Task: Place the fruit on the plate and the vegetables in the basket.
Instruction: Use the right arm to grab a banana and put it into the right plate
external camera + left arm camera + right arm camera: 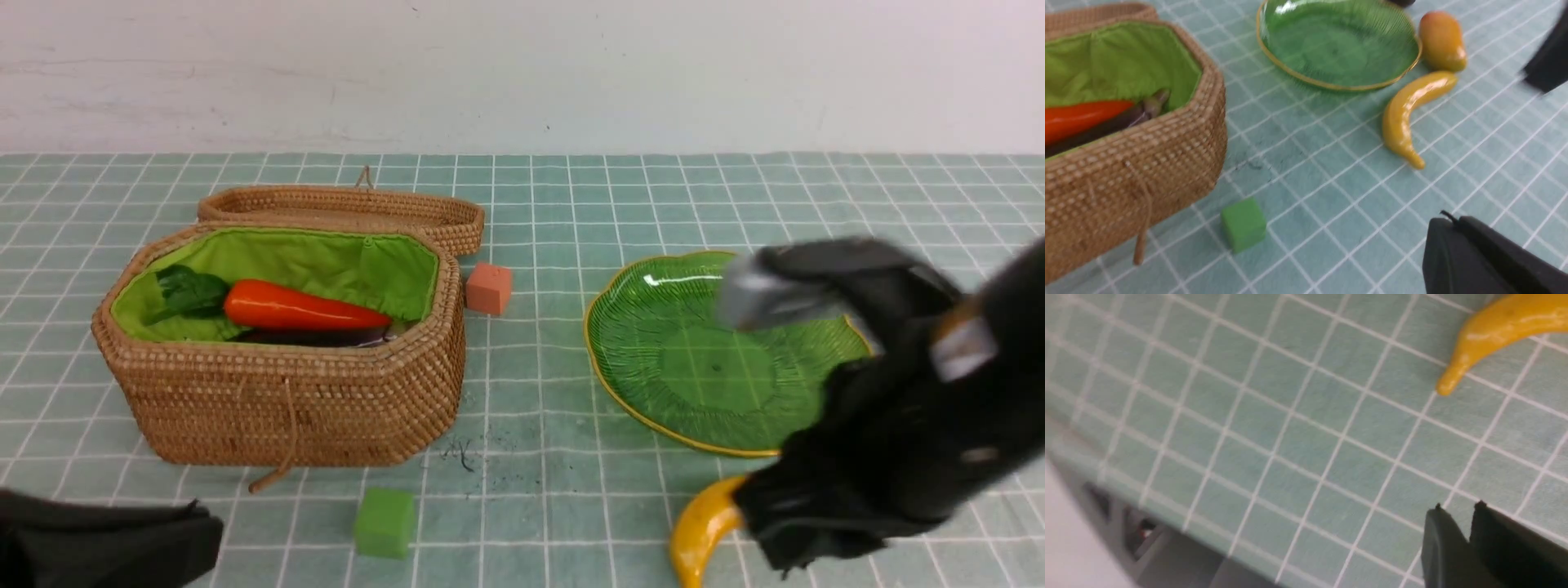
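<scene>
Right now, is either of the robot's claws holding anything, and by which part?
Nothing is held. The left gripper is shut on nothing; the right gripper is empty too, the banana untouched.

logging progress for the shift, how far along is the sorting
Done: the orange-red vegetable and eggplant lie in the basket. In hand: nothing; the right gripper hangs empty near the banana. Left: banana and mango lie on the table beside the empty plate.
</scene>
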Action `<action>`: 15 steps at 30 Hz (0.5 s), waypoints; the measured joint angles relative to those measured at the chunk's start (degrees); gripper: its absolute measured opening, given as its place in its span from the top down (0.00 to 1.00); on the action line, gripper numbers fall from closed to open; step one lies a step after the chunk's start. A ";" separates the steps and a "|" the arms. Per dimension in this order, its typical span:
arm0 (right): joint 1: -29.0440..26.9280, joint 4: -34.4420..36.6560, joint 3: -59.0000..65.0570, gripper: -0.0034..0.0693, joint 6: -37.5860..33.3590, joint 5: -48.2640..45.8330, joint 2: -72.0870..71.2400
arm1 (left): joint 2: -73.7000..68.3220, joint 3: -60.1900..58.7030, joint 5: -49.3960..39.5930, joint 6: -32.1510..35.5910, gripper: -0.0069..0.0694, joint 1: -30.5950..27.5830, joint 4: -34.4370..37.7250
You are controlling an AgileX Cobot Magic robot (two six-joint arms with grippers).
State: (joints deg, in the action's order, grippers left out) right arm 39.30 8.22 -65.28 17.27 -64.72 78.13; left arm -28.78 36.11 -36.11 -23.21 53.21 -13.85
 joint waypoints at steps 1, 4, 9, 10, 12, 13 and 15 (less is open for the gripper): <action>0.67 -0.69 0.00 0.77 0.97 0.46 0.49 | 0.60 -0.50 0.63 -0.06 0.93 0.00 0.00; 3.52 -9.30 0.00 0.69 13.76 4.07 6.78 | 3.51 -2.45 3.88 -0.16 0.93 0.00 0.00; 3.58 -13.13 0.00 0.45 27.72 10.29 13.77 | 4.01 -2.59 5.62 -0.16 0.93 0.00 0.00; 3.58 -13.22 0.00 0.41 28.87 11.46 14.94 | 4.01 -2.59 5.66 -0.16 0.93 0.00 0.00; 3.50 -13.43 0.00 0.33 30.72 13.22 17.12 | 4.01 -2.59 5.66 -0.16 0.93 0.05 0.00; 3.43 -13.43 0.00 0.31 31.50 13.93 18.15 | 4.01 -2.59 5.66 -0.16 0.93 0.11 0.00; 2.63 -13.56 0.00 0.26 33.55 15.35 21.30 | 4.01 -2.59 5.66 -0.16 0.93 0.11 0.00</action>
State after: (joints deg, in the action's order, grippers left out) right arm 41.93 -5.34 -65.28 50.82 -49.38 99.43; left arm -24.77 33.52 -30.44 -23.36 53.32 -13.85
